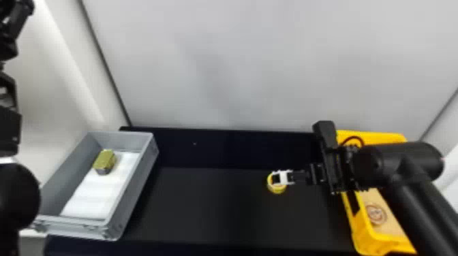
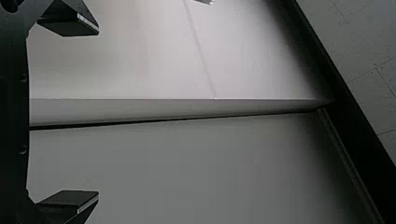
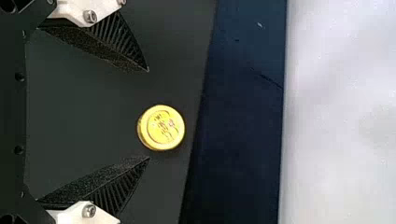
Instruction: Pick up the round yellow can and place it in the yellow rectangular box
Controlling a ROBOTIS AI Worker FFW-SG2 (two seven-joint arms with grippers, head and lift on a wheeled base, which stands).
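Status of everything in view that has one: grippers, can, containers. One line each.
Right gripper: open, nothing gripped.
Left gripper: open, nothing gripped.
Round yellow can: ungripped, on the black table, round face up.
Yellow rectangular box: open-topped, partly hidden by right arm.
Gray bin: open-topped, holding gold-colored tin.
Gold-colored tin: ungripped.

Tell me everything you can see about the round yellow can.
The round yellow can is short and drum-shaped, with a shiny, metallic-looking yellow top that has a rim around its edge and small printed marks, some reddish, in the middle. It looks closed and sits flat, top up, on the black tabletop, nearer the yellow box than the grey bin. The right gripper is open well above it, and neither finger appears to touch it.
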